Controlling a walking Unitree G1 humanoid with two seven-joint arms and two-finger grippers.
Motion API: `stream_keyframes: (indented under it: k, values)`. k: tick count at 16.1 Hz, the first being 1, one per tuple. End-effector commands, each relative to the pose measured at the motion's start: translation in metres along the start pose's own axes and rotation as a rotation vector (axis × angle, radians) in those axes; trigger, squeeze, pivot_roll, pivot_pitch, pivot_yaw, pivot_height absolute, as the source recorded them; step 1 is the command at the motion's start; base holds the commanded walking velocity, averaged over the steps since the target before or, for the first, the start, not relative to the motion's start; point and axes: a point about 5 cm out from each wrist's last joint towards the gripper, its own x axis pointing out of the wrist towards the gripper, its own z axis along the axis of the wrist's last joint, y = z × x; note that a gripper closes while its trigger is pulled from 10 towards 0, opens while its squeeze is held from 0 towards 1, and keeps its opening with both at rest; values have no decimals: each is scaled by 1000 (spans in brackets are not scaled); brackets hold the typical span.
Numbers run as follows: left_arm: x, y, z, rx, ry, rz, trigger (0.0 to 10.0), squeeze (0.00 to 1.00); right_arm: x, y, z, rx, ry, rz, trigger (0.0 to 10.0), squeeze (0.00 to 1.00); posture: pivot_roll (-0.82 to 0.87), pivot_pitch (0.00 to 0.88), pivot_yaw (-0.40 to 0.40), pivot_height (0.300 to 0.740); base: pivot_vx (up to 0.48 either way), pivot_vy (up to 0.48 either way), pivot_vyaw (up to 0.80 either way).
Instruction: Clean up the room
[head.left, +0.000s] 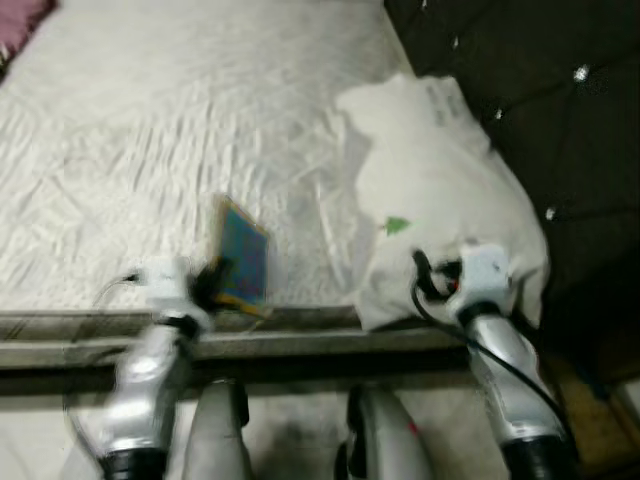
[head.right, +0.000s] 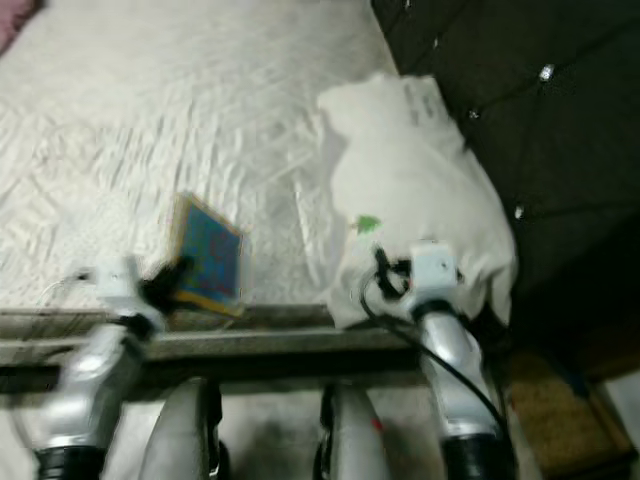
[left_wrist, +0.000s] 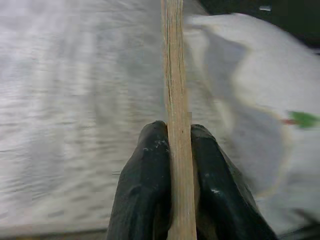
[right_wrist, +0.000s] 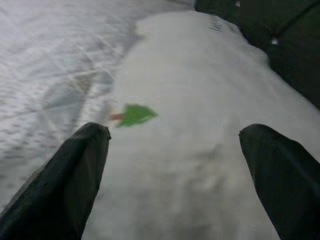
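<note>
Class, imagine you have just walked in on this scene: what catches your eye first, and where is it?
First, the flat blue book with yellow edges, pinched upright in the left gripper above the near edge of the white quilted bed. Next, the large white pillow with a green mark, slumped against the dark tufted headboard, with the open right gripper poised over it.

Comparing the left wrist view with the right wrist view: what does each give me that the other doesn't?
Left wrist: the left gripper shut on the thin edge of a book.
Right wrist: the right gripper open, its fingers spread over the white pillow, dark headboard beyond.
Both: the white pillow with its green mark, lying on the white bedsheet.
</note>
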Motion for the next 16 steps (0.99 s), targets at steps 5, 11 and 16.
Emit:
stream_keyframes:
  k: [5,11,16]
  values:
    - [-1,11,7,4,-25,63,10000,0,3,5,4,-1,-14,27,10000,0,-22,126,-78,625,105,0,0]
    - [8,22,18,0,-80,104,10000,0,-5,1,2,-4,2,50,10000,0,-46,145,-91,625,0,0,0]
    - [14,21,21,-14,-106,101,10000,0,-9,5,5,-20,-10,98,10000,0,-57,150,-93,625,0,0,625]
